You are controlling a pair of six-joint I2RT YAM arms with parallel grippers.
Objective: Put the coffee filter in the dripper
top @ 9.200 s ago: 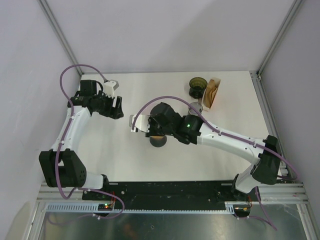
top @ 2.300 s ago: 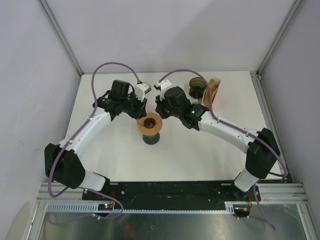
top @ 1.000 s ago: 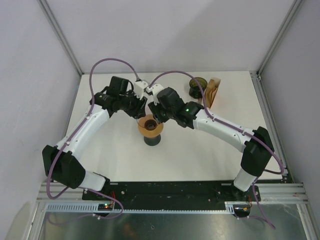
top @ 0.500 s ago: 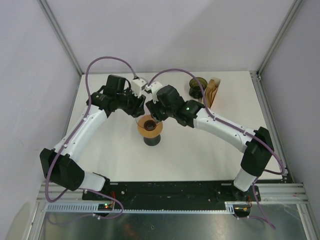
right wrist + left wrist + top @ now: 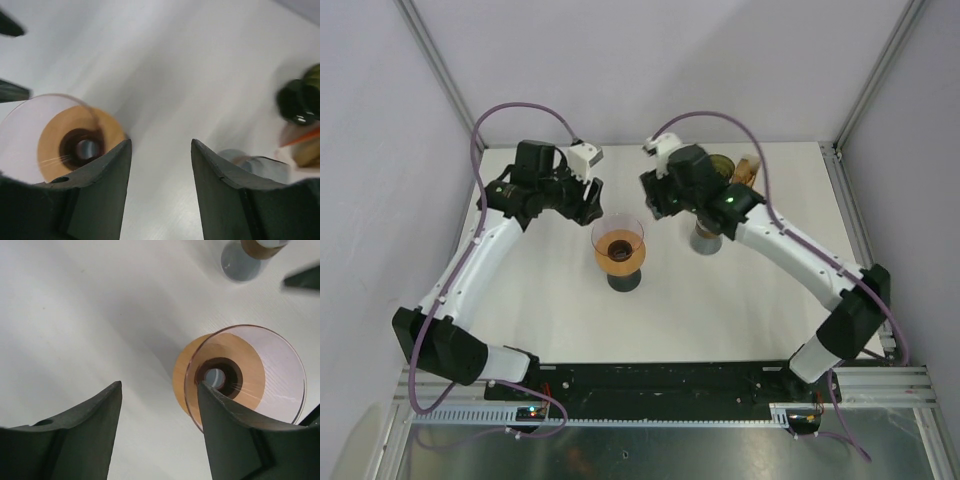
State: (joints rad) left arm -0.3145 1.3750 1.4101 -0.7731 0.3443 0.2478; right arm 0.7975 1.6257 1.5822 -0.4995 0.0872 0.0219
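The dripper is a clear glass cone with an orange collar, standing on a dark base mid-table. In the left wrist view its wall is see-through down to the collar and the bottom hole. Tan coffee filters stand at the back right, mostly hidden by my right arm. My left gripper hangs open and empty just left of and behind the dripper. Open and empty too, my right gripper is right of and behind it.
A grey round-based object stands right of the dripper, under my right arm. A dark green vessel sits beside the filters. Aluminium posts and pale walls close in the white table on three sides.
Both grippers have drawn back from the dripper's rim, the left toward the left, the right toward the back right. The right one's jaws have widened. The dripper now stands uncovered.
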